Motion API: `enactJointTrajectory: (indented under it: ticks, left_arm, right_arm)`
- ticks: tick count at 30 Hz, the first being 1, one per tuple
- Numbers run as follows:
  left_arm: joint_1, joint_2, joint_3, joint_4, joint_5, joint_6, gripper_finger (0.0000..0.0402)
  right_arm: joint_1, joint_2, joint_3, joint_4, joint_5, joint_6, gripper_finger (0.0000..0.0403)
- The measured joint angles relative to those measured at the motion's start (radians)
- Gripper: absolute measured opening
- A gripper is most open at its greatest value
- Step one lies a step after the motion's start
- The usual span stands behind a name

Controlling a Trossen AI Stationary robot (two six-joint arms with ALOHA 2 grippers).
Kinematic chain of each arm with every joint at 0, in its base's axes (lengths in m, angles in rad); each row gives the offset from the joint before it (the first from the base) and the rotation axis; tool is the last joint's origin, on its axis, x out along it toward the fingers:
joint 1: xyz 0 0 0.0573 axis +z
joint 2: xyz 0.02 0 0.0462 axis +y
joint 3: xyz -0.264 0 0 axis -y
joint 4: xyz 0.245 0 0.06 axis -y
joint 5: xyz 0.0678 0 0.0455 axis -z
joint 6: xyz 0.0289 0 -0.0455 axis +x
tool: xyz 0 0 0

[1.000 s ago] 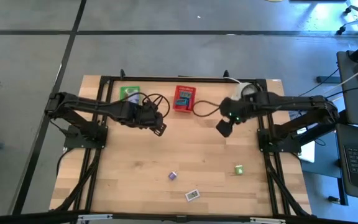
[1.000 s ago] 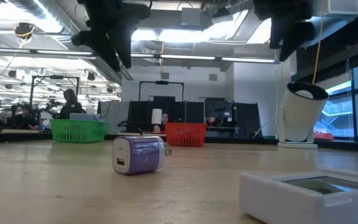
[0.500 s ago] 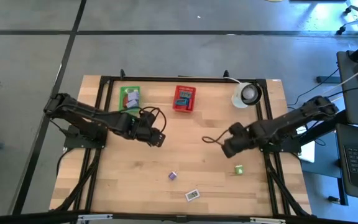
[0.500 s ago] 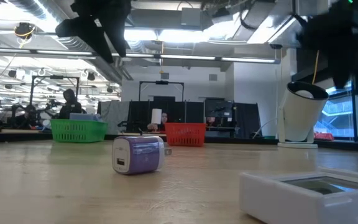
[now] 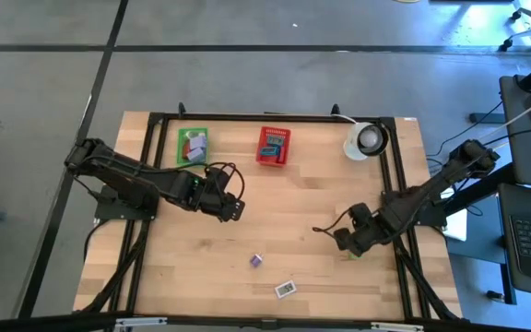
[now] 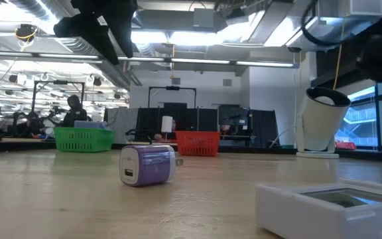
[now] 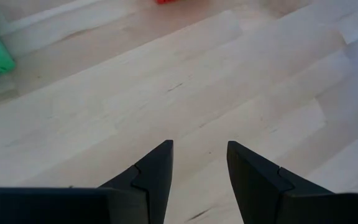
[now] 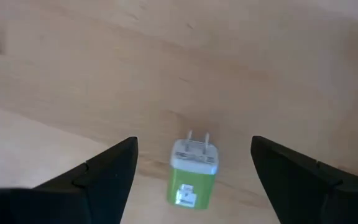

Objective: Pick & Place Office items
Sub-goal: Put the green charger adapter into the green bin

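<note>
Low view, nearest: a white flat piece [image 6: 340, 207] lies at the front of the table [image 5: 293, 207], with a clear window on its top face.
Lavender block: it [image 6: 148, 164] sits on the wood a little farther in; from above [image 5: 257, 261] it lies just behind the white piece.
My right gripper: I hold it [image 8: 192, 177] low over the front right of the table, fingers spread wide with nothing between them but air.
Green block: it [image 8: 193, 171] lies on the wood between my right fingers, touching neither, its two metal prongs pointing away from me.
My left gripper: it [image 7: 199, 165] hangs over bare wood left of the table's middle, fingers parted and empty, well apart from every loose piece.
Red basket: it [image 5: 274, 146] stands at the back, centre, with blue pieces inside.
Green basket: it [image 5: 192, 146] stands at the back left, holding white and pink pieces.
White cup: it [image 5: 365, 140] stands at the back right corner.
Beyond the table: a person [image 6: 72, 110] sits in the room behind the green basket.
</note>
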Motion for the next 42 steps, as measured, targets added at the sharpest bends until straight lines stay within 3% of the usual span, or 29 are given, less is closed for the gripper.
enactJointTrajectory:
  ticks: [9,17,22,30,34,42]
  left_arm:
    - [0.000,0.000,0.000,0.000,-0.003,0.001,0.0147]
    - [0.001,0.000,0.000,0.000,-0.003,0.019,0.0147]
    - [0.005,0.000,0.000,-0.001,-0.004,0.023,0.0147]
    - [0.004,0.001,0.000,-0.001,-0.004,0.022,0.0147]
    - [0.004,0.000,0.000,-0.001,-0.006,0.022,0.0147]
    - [0.004,0.000,0.000,-0.001,-0.062,0.019,0.0147]
  right_arm:
    - [0.088,0.067,-0.060,0.186,-0.034,0.119,0.0316]
    - [0.097,0.180,-0.059,0.219,-0.052,0.127,0.0305]
    - [0.097,0.195,-0.057,0.208,-0.057,0.126,0.0260]
    - [0.098,0.196,-0.058,0.188,-0.064,0.119,0.0147]
    - [0.098,0.201,-0.041,0.171,-0.056,0.098,0.0146]
    - [0.022,0.198,0.088,0.187,0.215,-0.137,0.0149]
